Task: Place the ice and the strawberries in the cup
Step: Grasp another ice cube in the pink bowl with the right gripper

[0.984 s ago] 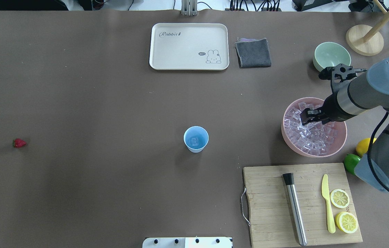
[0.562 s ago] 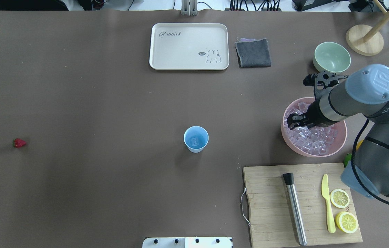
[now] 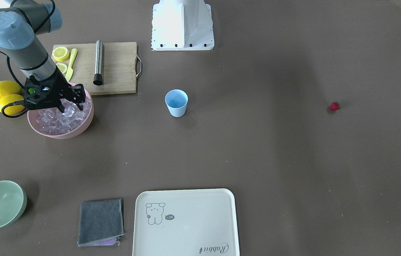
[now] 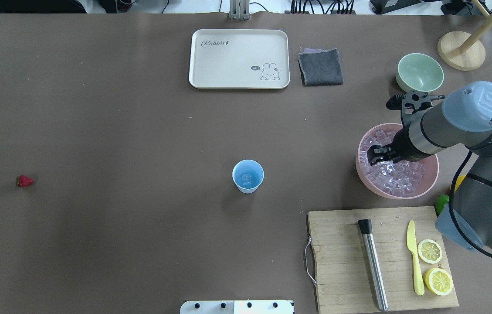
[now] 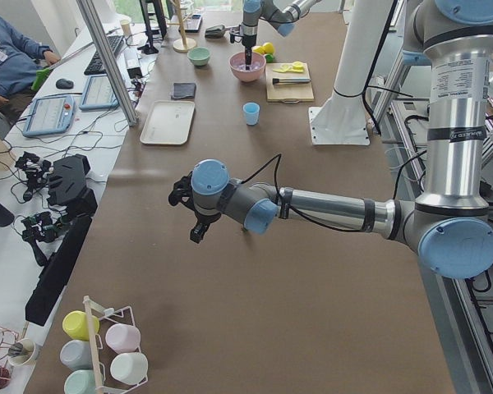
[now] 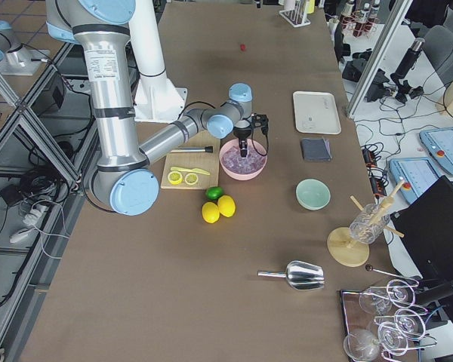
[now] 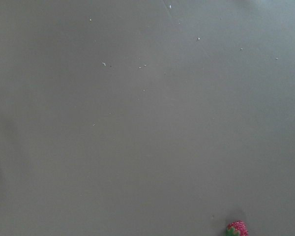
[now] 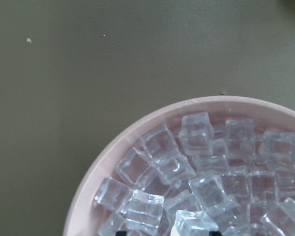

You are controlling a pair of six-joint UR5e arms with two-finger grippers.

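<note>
The ice (image 8: 196, 132) lay heaped in the pink bowl (image 8: 86, 196), right under the right tool (image 4: 374, 155). The tool hung low over the side of the bowl nearest the cup (image 4: 248, 190). In its own camera, two dark fingertips peeked in at the bottom edge. They looked apart, with one cube (image 8: 191, 223) sitting between them. That cube was not squeezed yet, as far as I could see.

The cup stood well away from the right tool, out in the middle of the desk (image 4: 141, 131). One cube (image 4: 246, 178) was lying at the bottom of it. So I think the ice step was partly done, and the right tool was picking up another cube.

The strawberry (image 4: 24, 181) lay alone on the desk, far from the right tool and far from the cup. It was close to the left tool (image 5: 186, 212), which hung above the desk near it. In the left tool's camera the berry only showed at the very bottom edge. I could not tell if the left tool's fingers were apart or together.

Next, I think the right tool needed to pinch the cube firmly and lift it straight up. The cubes look smooth and slippery, so one could pop out. Then it had to carry the cube across to the cup and let go right above its mouth.
</note>
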